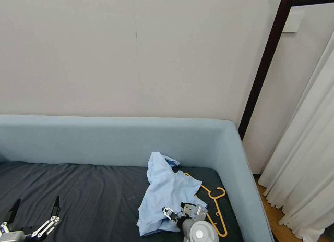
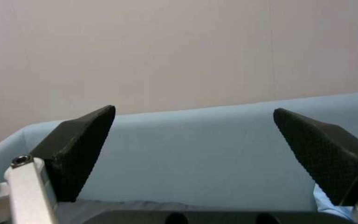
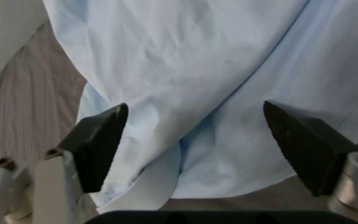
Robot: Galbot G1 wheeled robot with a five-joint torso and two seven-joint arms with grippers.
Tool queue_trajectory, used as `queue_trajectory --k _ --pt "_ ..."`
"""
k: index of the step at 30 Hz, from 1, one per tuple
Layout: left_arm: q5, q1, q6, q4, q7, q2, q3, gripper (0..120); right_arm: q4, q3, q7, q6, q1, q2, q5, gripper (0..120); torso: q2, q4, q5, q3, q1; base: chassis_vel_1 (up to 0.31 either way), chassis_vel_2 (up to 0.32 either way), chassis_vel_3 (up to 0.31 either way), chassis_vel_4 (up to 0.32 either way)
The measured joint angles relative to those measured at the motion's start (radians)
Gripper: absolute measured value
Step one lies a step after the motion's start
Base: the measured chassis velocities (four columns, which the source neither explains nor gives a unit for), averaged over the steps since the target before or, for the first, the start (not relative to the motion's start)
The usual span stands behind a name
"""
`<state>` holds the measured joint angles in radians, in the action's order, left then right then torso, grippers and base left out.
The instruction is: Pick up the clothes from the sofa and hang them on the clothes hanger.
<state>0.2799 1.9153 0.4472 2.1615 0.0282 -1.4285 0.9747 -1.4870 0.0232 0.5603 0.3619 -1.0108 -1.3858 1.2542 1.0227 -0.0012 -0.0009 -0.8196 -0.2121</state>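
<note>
A light blue shirt (image 1: 168, 194) lies crumpled on the dark seat of the sofa (image 1: 78, 190), toward its right end. An orange clothes hanger (image 1: 215, 200) lies partly under the shirt's right side. My right gripper (image 1: 176, 210) hovers open over the shirt's near edge; in the right wrist view its black fingers (image 3: 98, 142) spread wide above the blue fabric (image 3: 216, 84). My left gripper (image 1: 34, 210) is low at the near left over the seat, open, and in the left wrist view its fingers (image 2: 79, 149) frame the sofa's backrest (image 2: 197, 154).
The sofa's pale blue backrest (image 1: 115, 140) and right armrest (image 1: 245, 184) bound the seat. A dark pole (image 1: 263, 64) rises by the wall at the right. White curtains (image 1: 308, 164) hang at the far right over wooden floor.
</note>
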Motion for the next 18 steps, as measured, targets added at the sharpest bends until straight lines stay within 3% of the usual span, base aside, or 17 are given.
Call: queue_trajectory --k 12,18 --pt "0.003 -0.003 0.004 0.000 0.000 -0.004 0.009 100 0.015 0.015 -0.008 -0.016 0.003 -0.032 -0.045 34 0.000 0.0000 0.0001 0.000 0.000 0.000 0.000 0.000 0.000" --pt "-0.001 -0.024 0.004 -0.019 -0.001 -0.005 -0.011 100 -0.069 0.038 -0.009 -0.027 -0.022 -0.005 -0.045 12 0.000 -0.0001 0.0000 0.000 0.000 0.000 0.000 0.000 0.000"
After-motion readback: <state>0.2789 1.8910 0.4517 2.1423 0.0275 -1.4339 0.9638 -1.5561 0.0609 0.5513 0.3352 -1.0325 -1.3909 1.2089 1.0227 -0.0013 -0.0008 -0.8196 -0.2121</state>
